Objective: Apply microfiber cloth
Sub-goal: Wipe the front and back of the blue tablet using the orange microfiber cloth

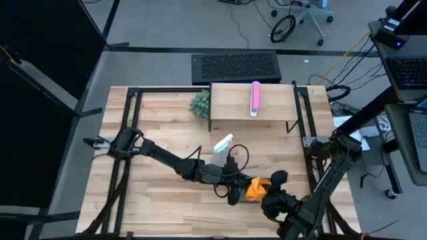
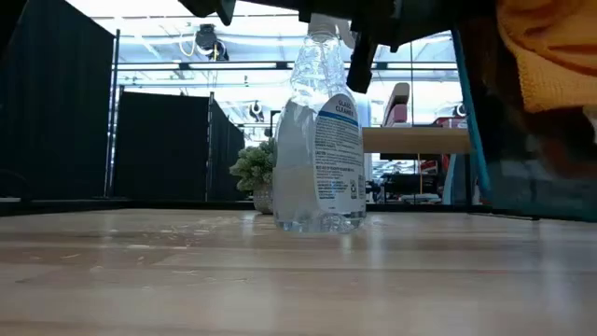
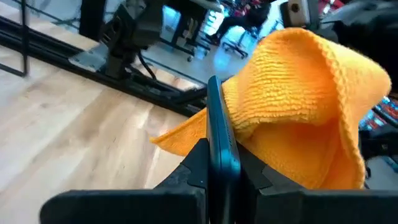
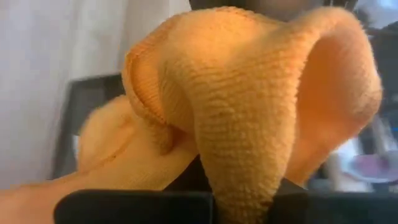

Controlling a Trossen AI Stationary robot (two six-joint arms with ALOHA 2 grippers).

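The bright orange microfiber cloth [image 1: 257, 189] is bunched in my right gripper [image 1: 268, 193] near the table's front edge, right of centre. It lies against the face of a dark flat tablet [image 3: 217, 130]. The tablet stands on edge in my left gripper [image 1: 233, 189], which is shut on it. In the low view the tablet [image 2: 522, 159] rises steeply at the right, with the cloth [image 2: 550, 56] high on it. A clear spray bottle [image 2: 322, 131] stands upright on its base just behind them. My left gripper pinches the tablet's thin edge [image 3: 221, 158] between its two fingers, which lie on its two faces. The tablet stands upright on edge and runs away from the fingers. Whether its lower edge rests on the table, I cannot tell. My right gripper is shut on a thick bunched fold of the cloth [image 4: 239, 177], several layers together. The cloth bulges out ahead of the fingers, and its loose part [image 4: 106, 155] spreads against the tablet's dark face [image 4: 84, 112].
A low wooden riser [image 1: 233, 100] with a pink object [image 1: 255, 98] stands at the table's far middle, a small green plant [image 1: 200, 103] at its left. Black frame rails [image 1: 130, 120] run along both table sides. Bare wood lies at the near left.
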